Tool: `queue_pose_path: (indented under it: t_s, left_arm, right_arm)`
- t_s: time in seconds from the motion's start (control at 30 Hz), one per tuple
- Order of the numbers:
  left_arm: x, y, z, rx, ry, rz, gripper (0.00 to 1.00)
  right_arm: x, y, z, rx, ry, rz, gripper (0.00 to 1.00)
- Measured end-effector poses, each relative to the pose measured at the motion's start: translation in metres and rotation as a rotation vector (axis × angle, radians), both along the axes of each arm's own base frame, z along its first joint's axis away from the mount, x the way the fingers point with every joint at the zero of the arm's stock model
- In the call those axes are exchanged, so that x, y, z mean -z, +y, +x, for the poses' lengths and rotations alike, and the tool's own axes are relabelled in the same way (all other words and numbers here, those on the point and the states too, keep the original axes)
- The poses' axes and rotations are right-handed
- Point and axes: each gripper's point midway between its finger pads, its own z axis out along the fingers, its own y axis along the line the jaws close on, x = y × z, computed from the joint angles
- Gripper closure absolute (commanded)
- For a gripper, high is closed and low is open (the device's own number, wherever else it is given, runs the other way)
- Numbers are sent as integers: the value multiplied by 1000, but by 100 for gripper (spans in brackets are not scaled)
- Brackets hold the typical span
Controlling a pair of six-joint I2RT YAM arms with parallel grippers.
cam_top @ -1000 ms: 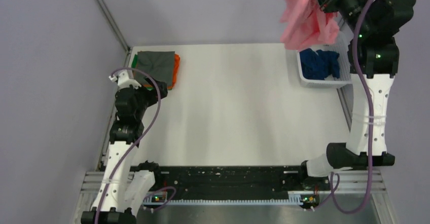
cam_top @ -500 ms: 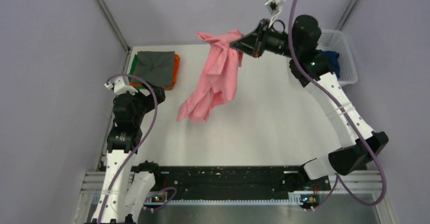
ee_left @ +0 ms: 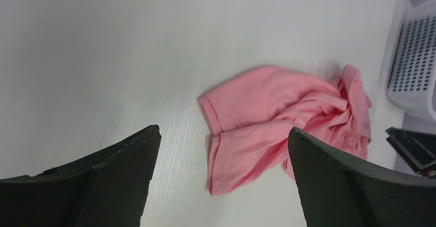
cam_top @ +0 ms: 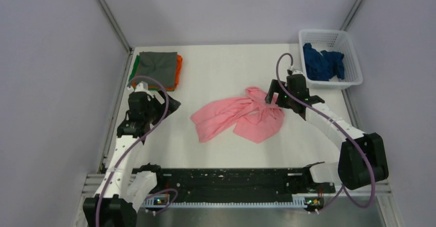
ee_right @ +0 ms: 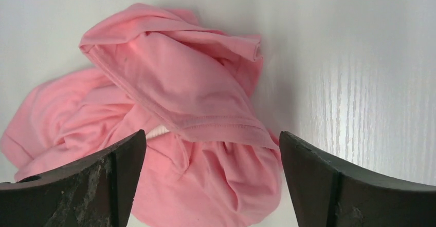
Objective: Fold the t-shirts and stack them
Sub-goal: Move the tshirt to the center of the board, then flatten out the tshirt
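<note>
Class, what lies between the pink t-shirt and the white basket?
In the top external view, the right arm's open fingers sit between pink t-shirt and basket.

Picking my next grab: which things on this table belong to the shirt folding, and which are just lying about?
Part of the job:
- pink t-shirt, crumpled mid-table
- blue t-shirt, bunched in the basket
- folded stack, grey on top, orange and green edges showing beneath
- white mesh basket, at the far right corner

Just lying about: nothing

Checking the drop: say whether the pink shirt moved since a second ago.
Yes. The pink t-shirt went from above the basket down onto the table, left of it.
</note>
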Motion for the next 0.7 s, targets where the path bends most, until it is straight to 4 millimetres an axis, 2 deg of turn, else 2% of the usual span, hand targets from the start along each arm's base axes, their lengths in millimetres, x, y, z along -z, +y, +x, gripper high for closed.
queue_pose_path:
  t_s: [0.17,0.3,0.37,0.53,0.7]
  left_arm:
    - [60,-36,-22,136,204,-94,2]
    - [101,-76,-55,275,353,-82,9]
    - [113,-89,-66,325,414,-71,11]
    - [133,-93,-75,328,495,-62,22]
    - [151,-108,-92,373,552,-90,35]
  right_arm:
    - [-24,1,2,-24,-89,-25,1]
    - [-38,18,1,-109,-158,-49,1]
    - [-39,29,-1,-163,-177,-63,2]
    - [-42,53,-1,-272,-234,-100,5]
    - [-18,61,2,-304,-202,-172,6]
